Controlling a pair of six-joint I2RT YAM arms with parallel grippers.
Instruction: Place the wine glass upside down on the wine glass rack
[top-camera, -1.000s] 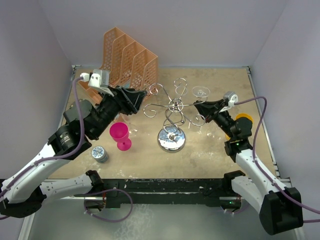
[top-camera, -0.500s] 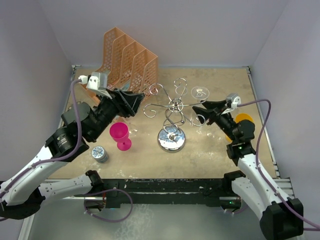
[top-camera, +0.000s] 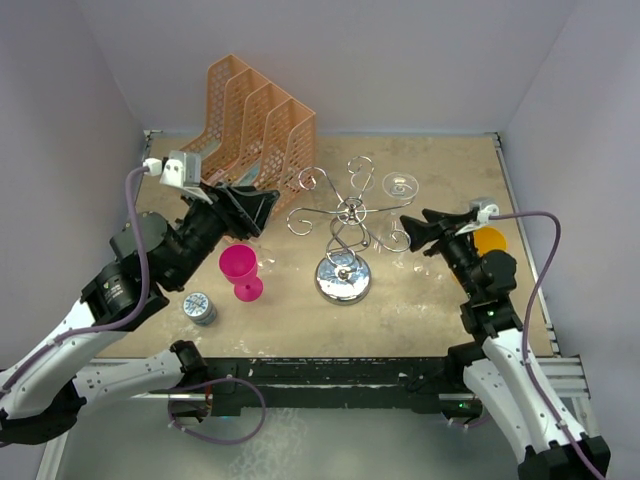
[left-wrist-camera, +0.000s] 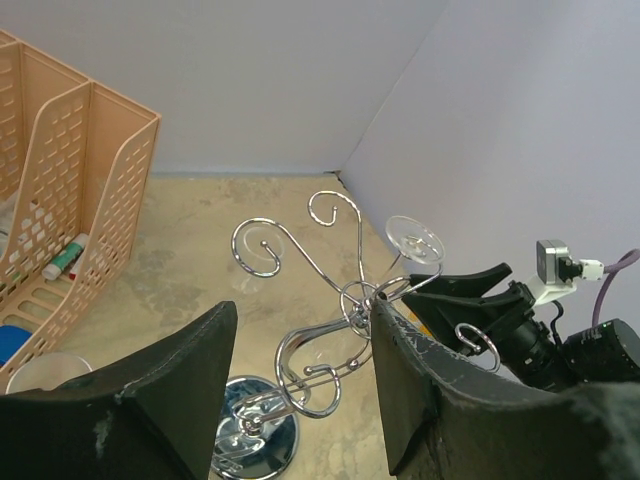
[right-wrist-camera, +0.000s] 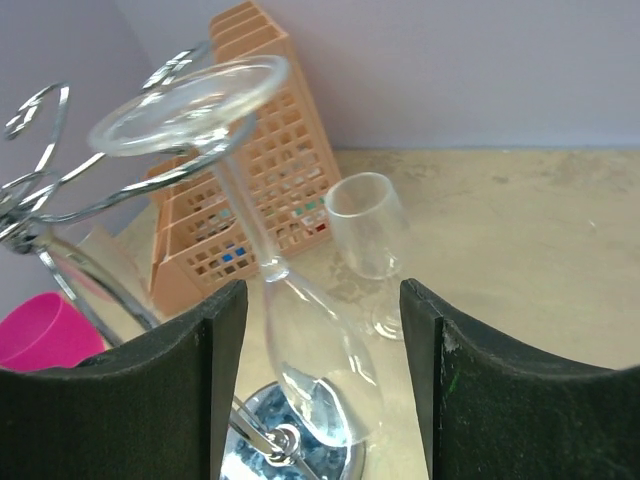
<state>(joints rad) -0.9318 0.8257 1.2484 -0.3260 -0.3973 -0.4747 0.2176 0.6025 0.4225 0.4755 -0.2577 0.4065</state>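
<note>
In the top view, the clear stemmed wine glass (top-camera: 402, 185) is hung bowl-down on the silver wire wine glass rack (top-camera: 343, 280), with the right gripper (top-camera: 415, 228) just beside it. In the left wrist view, the left gripper (left-wrist-camera: 300, 320) is spread and empty. In the right wrist view, the right fingers (right-wrist-camera: 150, 390) are spread and grip nothing; a straight retreat clear of the stem is advised. Counted: one rack, one hung glass, two other clear glasses (right-wrist-camera: 365, 230) standing upright, one pink plastic goblet (right-wrist-camera: 40, 335).

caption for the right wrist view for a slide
Wine glass hanging upside down on the wire rack, framed by the open right hand; second glass upright behind
</note>
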